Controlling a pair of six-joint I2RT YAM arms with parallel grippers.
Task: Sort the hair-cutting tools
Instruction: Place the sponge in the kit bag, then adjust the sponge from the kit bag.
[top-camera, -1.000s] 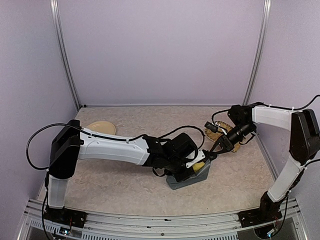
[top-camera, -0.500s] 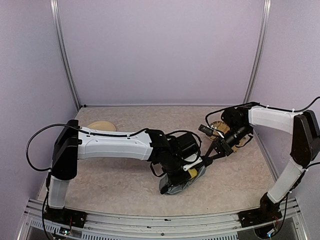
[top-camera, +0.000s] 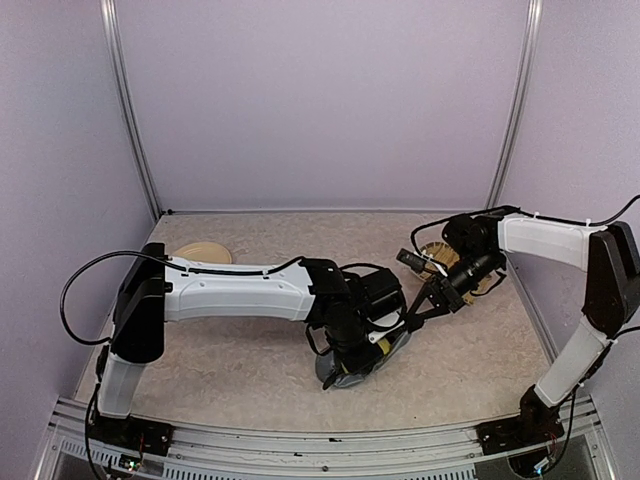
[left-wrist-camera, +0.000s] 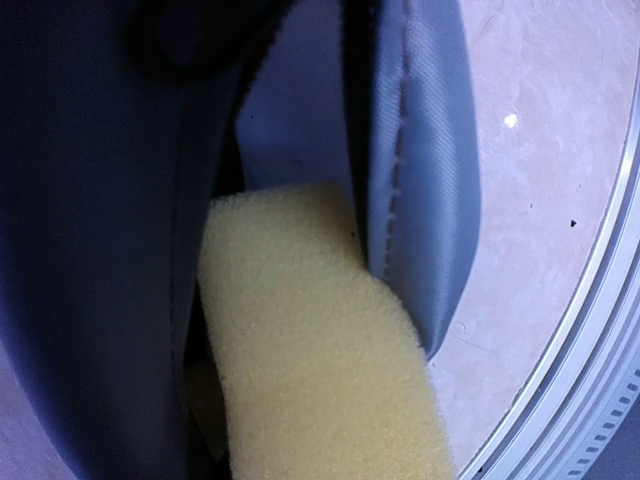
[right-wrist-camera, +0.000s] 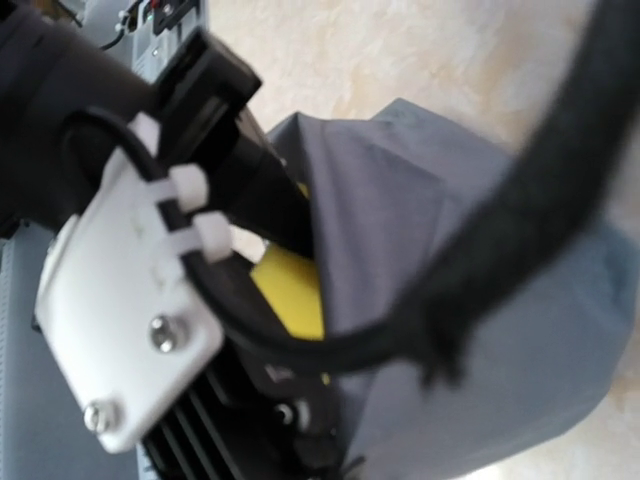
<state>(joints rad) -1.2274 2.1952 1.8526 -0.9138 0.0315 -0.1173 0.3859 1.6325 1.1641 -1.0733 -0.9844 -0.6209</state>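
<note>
No tools are seen outside the grey pouch (top-camera: 342, 377), so sorting is judged advanced. The right gripper (top-camera: 415, 315) is closed; the left gripper (top-camera: 378, 345) is at the pouch, its spread untellable.

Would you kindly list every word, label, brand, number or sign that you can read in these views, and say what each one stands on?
None: no legible text shows in any view.
The grey pouch, the yellow foam, the white bracket with its two screws and the beige plate show no print.
</note>
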